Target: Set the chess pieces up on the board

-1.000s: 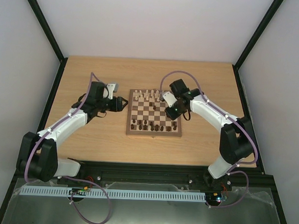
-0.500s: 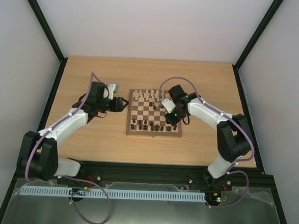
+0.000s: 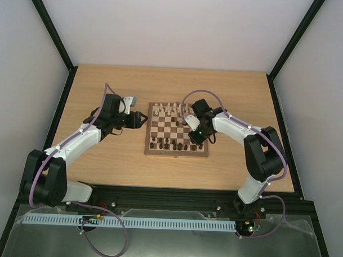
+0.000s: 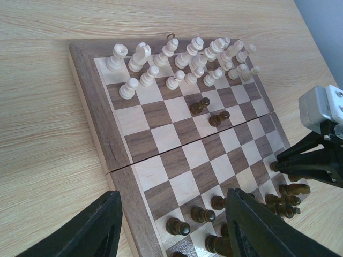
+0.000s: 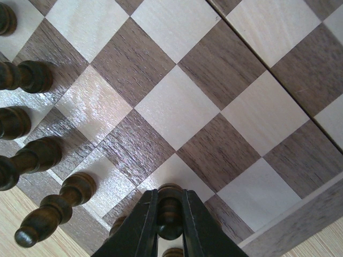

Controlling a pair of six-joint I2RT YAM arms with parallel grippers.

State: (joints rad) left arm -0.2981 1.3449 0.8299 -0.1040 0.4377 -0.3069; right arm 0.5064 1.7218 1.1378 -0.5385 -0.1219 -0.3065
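Note:
The board (image 3: 154, 152) lies mid-table, with cream pieces (image 3: 167, 110) along its far rows and dark pieces (image 3: 174, 145) along its near rows. In the left wrist view two dark pieces (image 4: 209, 112) stand near mid-board below the cream rows (image 4: 177, 59). My right gripper (image 5: 169, 219) is shut on a dark brown piece (image 5: 169, 210), low over the board's near right corner squares (image 3: 197, 136). Other dark pieces (image 5: 32, 158) stand to its left. My left gripper (image 4: 170, 227) is open and empty over the board's left edge (image 3: 143, 119).
The board's rim (image 4: 91, 107) lies on the pale wooden table (image 3: 108, 154). Black frame posts (image 3: 51, 28) and white walls bound the table. The right arm (image 3: 239, 128) reaches over the board's right side.
My right gripper has moved from the far right of the board toward the near right rows and lower. The left arm has not moved.

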